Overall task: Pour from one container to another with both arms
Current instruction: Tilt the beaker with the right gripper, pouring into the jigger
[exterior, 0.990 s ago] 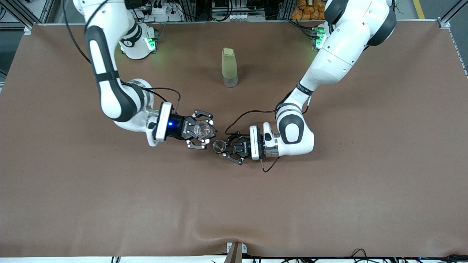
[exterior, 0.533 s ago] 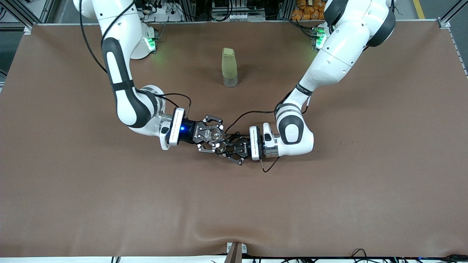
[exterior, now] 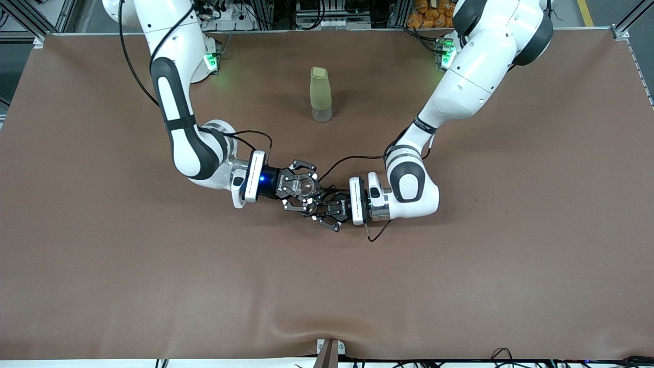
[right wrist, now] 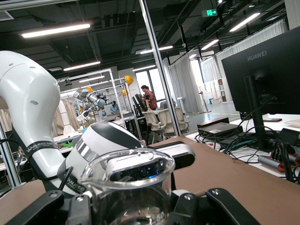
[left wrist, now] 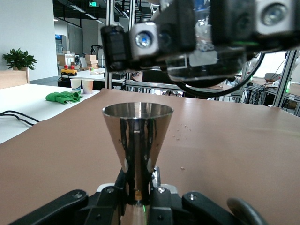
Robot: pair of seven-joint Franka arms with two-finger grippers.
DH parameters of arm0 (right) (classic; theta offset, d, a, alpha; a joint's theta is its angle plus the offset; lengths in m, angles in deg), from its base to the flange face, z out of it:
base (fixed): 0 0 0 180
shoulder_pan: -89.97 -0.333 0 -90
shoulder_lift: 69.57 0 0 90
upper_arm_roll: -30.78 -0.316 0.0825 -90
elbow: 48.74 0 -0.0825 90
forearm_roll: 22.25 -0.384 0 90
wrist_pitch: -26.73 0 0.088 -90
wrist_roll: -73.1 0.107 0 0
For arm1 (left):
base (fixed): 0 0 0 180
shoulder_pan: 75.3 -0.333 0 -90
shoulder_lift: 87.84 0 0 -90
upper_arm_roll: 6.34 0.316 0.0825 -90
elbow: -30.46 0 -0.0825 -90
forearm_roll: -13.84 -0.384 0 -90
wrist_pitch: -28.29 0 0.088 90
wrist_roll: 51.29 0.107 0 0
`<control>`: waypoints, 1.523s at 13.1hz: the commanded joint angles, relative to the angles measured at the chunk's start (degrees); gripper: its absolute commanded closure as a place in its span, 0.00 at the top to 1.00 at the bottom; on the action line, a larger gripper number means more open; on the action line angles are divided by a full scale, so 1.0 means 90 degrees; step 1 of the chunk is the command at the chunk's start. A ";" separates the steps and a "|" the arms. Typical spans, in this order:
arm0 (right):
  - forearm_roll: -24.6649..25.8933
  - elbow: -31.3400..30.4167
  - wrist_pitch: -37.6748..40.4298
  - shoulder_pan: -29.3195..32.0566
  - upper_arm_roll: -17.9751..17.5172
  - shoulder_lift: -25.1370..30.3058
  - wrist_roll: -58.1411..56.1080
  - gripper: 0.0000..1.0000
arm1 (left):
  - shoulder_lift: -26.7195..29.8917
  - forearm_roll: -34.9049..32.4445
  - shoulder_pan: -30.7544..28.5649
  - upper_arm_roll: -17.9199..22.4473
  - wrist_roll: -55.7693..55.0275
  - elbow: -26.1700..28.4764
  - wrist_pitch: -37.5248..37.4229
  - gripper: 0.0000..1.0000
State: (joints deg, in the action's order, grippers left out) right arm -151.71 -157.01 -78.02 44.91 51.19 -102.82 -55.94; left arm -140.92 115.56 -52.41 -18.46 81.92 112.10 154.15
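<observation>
With our right gripper (exterior: 302, 191) clamping the glass cup (exterior: 305, 188) above the jigger (left wrist: 137, 143) pinched by our left gripper (exterior: 321, 209), any misalignment, seemingly slight, would spill liquid onto the table (exterior: 460, 286).

Two large white jointed robot arms (exterior: 179, 102) with dark bands. Black fingered grippers (exterior: 299, 191) bear white round studs. Loose black cable loops just beside each white wrist block.

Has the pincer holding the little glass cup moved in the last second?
Yes. The right pincer with the glass cup moved toward the left arm's end, over the jigger.
</observation>
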 commanded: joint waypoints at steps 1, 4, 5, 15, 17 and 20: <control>-0.0186 -0.0294 0.0095 0.0045 -0.0129 0.0227 -0.0184 0.00 | -0.0070 0.0328 0.0035 0.0018 0.0189 -0.0096 0.0038 0.00; -0.0176 -0.0558 0.0096 0.0113 -0.0197 0.0510 -0.0164 0.00 | -0.0060 0.0387 0.0035 0.0018 0.0218 -0.0096 0.0029 0.00; -0.0176 -0.0568 0.0096 0.0152 -0.0227 0.0530 -0.0164 0.00 | -0.0060 0.0416 0.0035 0.0018 0.0218 -0.0096 0.0019 0.00; -0.0176 -0.0549 0.0096 0.0163 -0.0237 0.0569 0.1182 0.00 | -0.0099 0.0475 0.0025 -0.0021 0.0784 -0.0018 -0.0020 0.00; -0.0176 -0.0549 0.0096 0.0163 -0.0227 0.0569 0.1494 0.00 | -0.0099 0.0475 0.0025 -0.0021 0.0882 0.0002 -0.0020 0.00; -0.0147 -0.0558 0.0096 0.0163 -0.0237 0.0569 0.1953 0.00 | -0.0109 0.0475 0.0025 -0.0031 0.1027 0.0011 -0.0020 0.00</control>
State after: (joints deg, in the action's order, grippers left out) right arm -152.36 -160.33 -77.20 45.44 50.16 -99.73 -40.95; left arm -141.84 117.52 -52.42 -18.63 88.44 112.16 154.12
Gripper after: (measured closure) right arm 0.846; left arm 0.789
